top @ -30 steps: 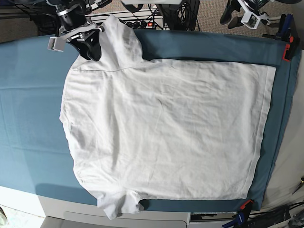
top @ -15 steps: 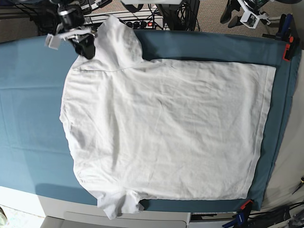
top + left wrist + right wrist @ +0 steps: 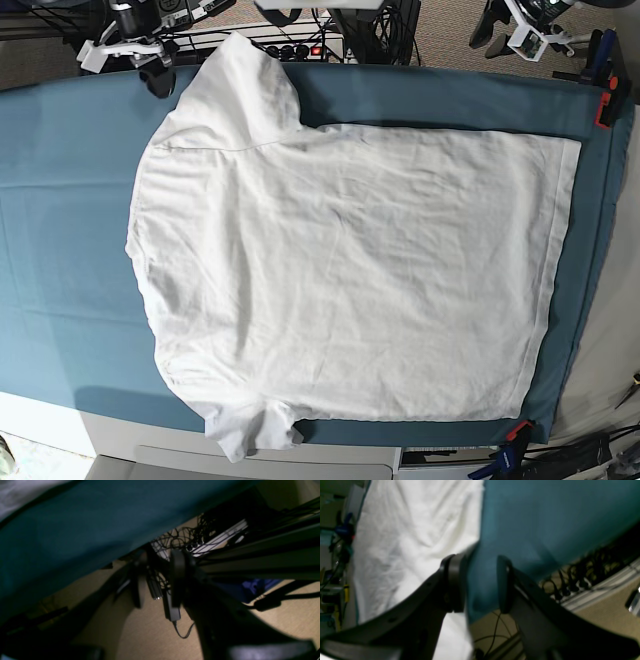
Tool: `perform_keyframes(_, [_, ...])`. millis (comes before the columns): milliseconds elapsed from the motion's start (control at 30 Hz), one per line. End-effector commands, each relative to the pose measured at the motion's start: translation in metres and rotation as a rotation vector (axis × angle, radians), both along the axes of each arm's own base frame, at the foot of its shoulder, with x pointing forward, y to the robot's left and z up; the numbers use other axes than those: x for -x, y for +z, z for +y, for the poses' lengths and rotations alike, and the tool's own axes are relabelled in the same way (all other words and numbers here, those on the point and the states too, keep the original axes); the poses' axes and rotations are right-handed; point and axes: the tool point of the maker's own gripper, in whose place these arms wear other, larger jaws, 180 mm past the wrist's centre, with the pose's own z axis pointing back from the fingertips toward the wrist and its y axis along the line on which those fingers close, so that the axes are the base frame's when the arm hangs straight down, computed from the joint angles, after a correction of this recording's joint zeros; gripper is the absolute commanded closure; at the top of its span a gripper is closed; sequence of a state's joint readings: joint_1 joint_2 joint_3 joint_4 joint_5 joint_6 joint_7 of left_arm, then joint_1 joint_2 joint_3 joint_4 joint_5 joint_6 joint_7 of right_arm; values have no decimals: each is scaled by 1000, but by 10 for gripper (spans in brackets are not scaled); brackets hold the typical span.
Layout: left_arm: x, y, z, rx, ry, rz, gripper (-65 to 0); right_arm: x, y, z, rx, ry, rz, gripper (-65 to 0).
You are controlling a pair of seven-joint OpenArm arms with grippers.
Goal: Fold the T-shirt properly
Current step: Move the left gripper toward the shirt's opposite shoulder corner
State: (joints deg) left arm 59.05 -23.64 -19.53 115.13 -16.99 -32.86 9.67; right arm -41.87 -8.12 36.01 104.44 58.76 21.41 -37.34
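A teal-clothed table [image 3: 60, 200] carries the white T-shirt [image 3: 350, 280] spread flat.

No text, label, brand, number or sign can be read in any of the views. The T-shirt [image 3: 340, 270] is plain white with no print, the teal cloth [image 3: 60, 200] over the desk bears no marking, and the clutter behind the desk edge is too blurred and small to show any lettering.
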Motion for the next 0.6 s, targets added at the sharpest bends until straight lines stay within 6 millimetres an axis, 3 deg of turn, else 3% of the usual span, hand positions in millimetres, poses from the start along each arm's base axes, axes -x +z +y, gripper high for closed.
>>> perform_keyframes(0, [-1, 6, -1, 14, -4, -15, -175, -2, 3, -2, 3, -2, -19, -211])
perform_keyframes(167, [-1, 6, 0, 8, -15, -15, -175, 0, -11, 3, -58, -11, -8, -211])
perform_keyframes(567, [-1, 6, 0, 7, -12, -15, -175, -14, -13, 64, -161, 162, -38, -211])
